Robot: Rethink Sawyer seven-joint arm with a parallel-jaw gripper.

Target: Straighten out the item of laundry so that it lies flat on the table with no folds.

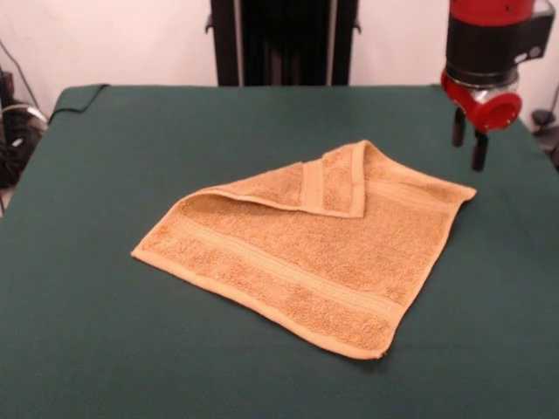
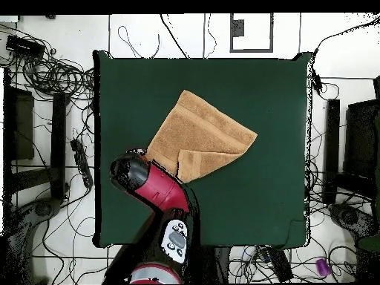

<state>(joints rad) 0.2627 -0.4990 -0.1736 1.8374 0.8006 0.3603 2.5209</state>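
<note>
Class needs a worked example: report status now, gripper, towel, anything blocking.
Gripper open, empty, hovering beside the towel's far corner. Towel on table, one corner folded over, not flat. Nothing in the way.

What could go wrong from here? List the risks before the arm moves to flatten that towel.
1. One corner of the small orange-tan terry towel lies folded over its top; pinching there may catch both layers and drag the whole cloth.
2. The red and black hand hangs off to the side over the dark green cloth-covered table, apart from the towel; a low approach could snag the table cloth.
</note>
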